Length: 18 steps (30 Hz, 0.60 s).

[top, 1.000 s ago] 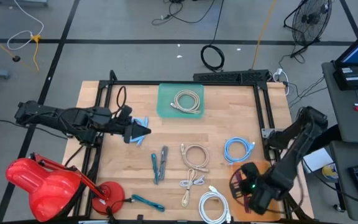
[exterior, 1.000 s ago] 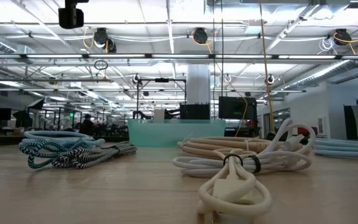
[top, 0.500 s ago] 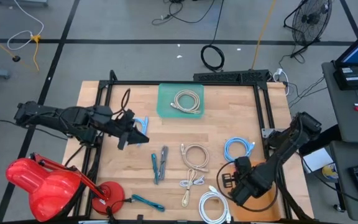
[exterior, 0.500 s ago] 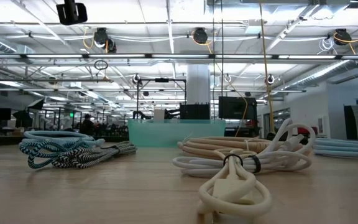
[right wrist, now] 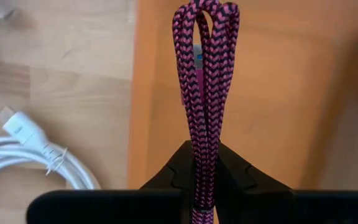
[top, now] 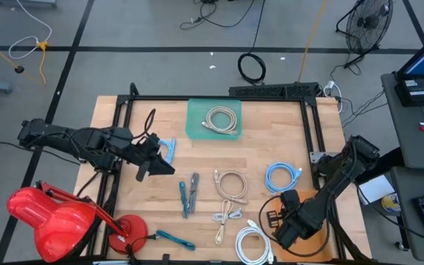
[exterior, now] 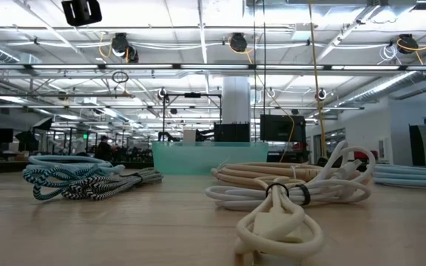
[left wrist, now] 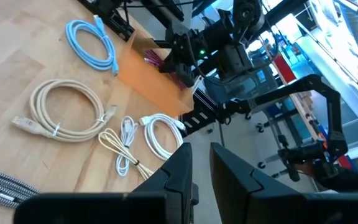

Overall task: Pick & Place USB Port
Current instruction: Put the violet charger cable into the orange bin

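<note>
The right claw (top: 280, 221) has come down a little over the last second and now hangs over the orange tray (top: 322, 239) at the near right corner. The left claw (top: 147, 163) has moved a little toward the near edge.

The right claw is pinched tight on a pink cable (right wrist: 205, 93). The cable is folded into a long loop that sticks straight out past the two dark fingers (right wrist: 178, 167). In the right wrist view the loop hangs over the orange tray (right wrist: 272, 93), with bare wood and a white cable (right wrist: 39, 152) just beside the tray.

The left claw is nearly closed, with just a thin gap between its fingers (left wrist: 178, 174). It holds nothing. It hangs above the wood at the left side of the table (top: 263, 151), near a light blue cable (top: 165, 149).

Farther out, a green tray (top: 194, 125) sits at the far side of the table with a beige cable (top: 222, 120) in it. In the middle lie a tan cable (top: 230, 184), a small cream cable (top: 227, 217) and a teal and a grey cable. A blue cable (top: 282, 177) lies to the right, near the orange tray. One more teal cable (top: 174, 239) lies at the near edge by a red lamp (top: 54, 217).
</note>
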Motion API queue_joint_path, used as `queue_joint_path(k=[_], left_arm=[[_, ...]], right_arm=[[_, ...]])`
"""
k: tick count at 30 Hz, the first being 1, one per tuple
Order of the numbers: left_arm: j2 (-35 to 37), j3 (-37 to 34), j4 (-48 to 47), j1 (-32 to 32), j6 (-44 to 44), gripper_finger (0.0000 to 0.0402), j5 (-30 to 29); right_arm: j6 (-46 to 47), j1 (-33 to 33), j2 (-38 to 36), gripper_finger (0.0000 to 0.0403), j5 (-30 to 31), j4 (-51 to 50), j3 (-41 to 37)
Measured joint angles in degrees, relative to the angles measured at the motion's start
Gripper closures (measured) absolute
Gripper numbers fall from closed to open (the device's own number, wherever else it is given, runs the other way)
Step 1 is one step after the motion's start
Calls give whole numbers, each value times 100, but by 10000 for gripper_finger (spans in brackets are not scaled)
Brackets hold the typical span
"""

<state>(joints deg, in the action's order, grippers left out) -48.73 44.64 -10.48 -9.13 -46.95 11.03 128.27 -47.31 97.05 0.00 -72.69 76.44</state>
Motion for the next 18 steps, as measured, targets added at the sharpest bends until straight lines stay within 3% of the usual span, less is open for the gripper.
queue_joint_path(k=[18], left_arm=[[7, -2, 0, -81, -98, 346, -35]], right_arm=[[7, 0, 18, 384, -28, 1305, -1006]])
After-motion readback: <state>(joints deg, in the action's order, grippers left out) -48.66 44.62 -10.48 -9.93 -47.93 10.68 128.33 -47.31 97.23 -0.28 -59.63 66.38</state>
